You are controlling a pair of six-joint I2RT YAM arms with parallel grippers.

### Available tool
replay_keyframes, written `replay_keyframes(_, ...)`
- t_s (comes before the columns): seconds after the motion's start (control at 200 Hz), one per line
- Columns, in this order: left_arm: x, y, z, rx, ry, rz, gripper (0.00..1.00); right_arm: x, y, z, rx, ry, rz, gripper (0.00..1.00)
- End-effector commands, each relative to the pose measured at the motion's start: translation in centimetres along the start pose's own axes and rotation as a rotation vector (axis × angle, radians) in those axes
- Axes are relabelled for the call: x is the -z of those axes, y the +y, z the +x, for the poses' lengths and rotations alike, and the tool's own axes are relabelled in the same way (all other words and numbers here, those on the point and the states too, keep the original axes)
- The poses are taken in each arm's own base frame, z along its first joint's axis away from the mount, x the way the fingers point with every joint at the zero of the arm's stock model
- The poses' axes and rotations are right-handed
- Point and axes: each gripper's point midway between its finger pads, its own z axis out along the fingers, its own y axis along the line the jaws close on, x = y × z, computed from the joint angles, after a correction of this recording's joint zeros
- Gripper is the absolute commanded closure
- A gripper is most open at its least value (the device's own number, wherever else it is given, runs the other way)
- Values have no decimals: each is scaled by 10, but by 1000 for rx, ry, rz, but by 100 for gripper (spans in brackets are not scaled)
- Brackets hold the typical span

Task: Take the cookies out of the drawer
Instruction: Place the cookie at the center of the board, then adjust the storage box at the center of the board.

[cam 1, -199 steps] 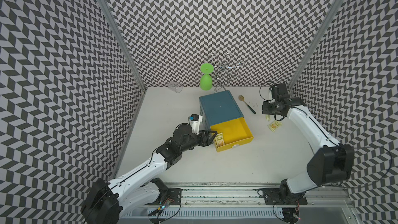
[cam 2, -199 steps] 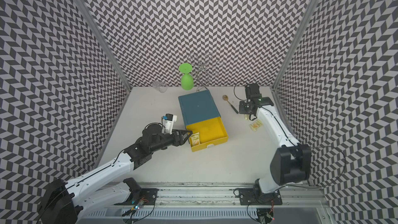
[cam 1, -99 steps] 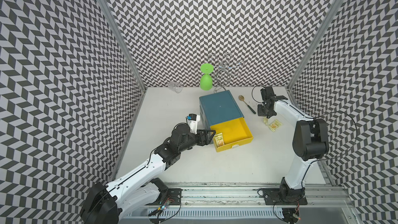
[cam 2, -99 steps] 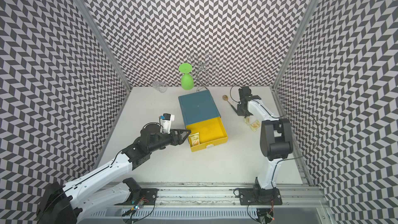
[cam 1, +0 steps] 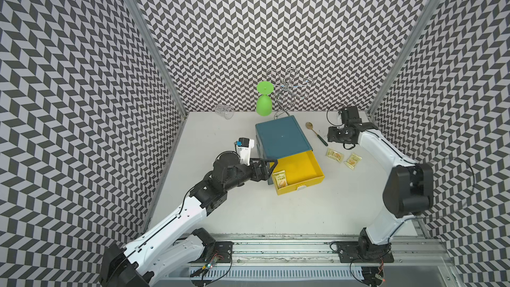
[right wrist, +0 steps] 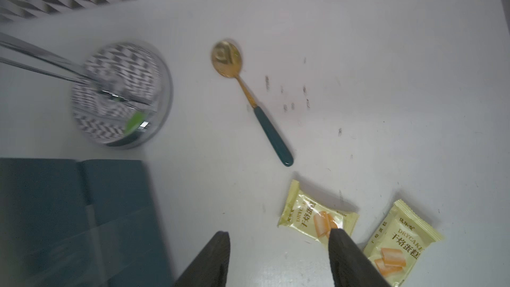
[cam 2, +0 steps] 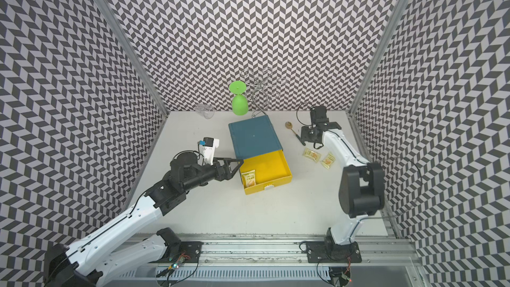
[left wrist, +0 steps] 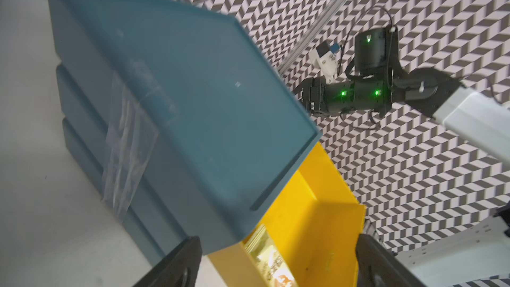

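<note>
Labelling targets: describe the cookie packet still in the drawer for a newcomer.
Find the teal plastic drawer cabinet mid-table; its yellow drawer is pulled open. The pale yellow cookie packet sits in that drawer's front corner nearest the left arm. Its two lookalike packets lie outside, on the white table.

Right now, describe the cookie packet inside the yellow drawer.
The cookie packet is a small, flat, pale yellow plastic wrapper printed with a tan biscuit picture and dark lettering. It sits in the pulled-out yellow drawer, at the front corner nearest the left gripper, seemingly leaning on the side wall. The open gripper is not touching it.
</note>
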Motion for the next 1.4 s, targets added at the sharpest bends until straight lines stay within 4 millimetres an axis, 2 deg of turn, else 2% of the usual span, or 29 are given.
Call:
replay_keyframes(0.0,19,-27,-21,-65,-15,23,9,73,57,-21,39,-179,-327,36)
replay_keyframes(0.115,39,-39,-38,-135,-54,-43,8,105,80,10,77,-159,-465,35)
replay_keyframes(0.19,41,-49,-37,-123,-38,-18,10,116,90,29,123,-149,-447,35)
replay_keyframes(0.265,34,-63,-24,-99,8,31,12,127,110,54,191,-122,-468,35)
replay_keyframes(0.35,20,-76,-4,-103,50,44,13,134,122,77,211,-100,-479,35)
replay_keyframes(0.521,-10,-92,31,-137,149,33,15,135,116,102,219,-57,-442,35)
replay_keyframes(0.786,-32,-85,34,-140,171,-37,19,134,114,127,235,-8,-447,37)
replay_keyframes(0.856,-38,-84,35,-151,181,-51,22,134,116,132,234,0,-459,41)
replay_keyframes(1.021,-49,-68,36,-188,199,-140,32,131,124,148,230,43,-492,50)
replay_keyframes(1.137,-50,-60,36,-219,218,-190,41,134,137,157,215,73,-541,53)
replay_keyframes(1.397,-44,-46,27,-299,269,-279,40,145,158,166,160,80,-596,57)
